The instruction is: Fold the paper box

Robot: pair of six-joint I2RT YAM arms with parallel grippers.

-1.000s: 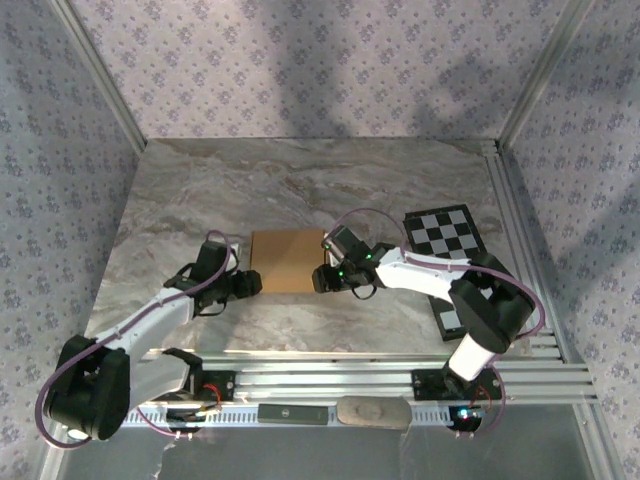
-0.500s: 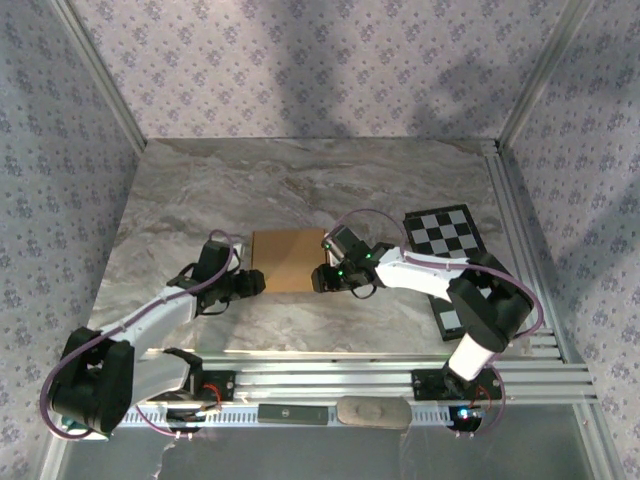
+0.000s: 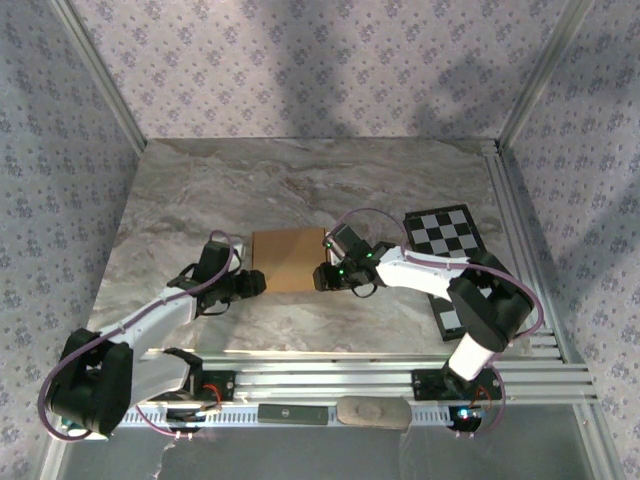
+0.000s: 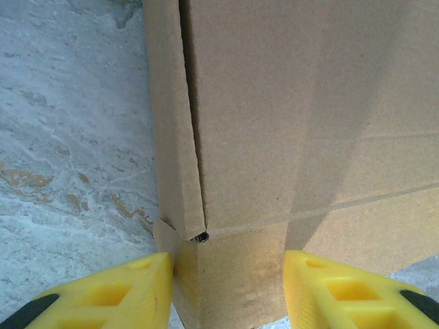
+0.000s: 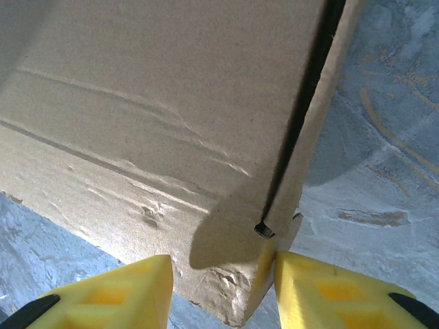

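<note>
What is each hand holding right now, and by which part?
Both hands straddle the paper box at its near corners: left hand at the near-left corner, right hand at the near-right. Whether either is actually clamped cannot be told.

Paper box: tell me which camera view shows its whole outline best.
Top external: the paper box lies fully in view, flat on the table between both grippers. The left wrist view gives one corner with a flap seam; the right wrist view gives another corner, creased, with a slit.

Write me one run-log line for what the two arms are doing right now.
step: fold paper box | left fingers: straddling near-left corner | right fingers: straddling near-right corner | box: closed, flat on table
</note>
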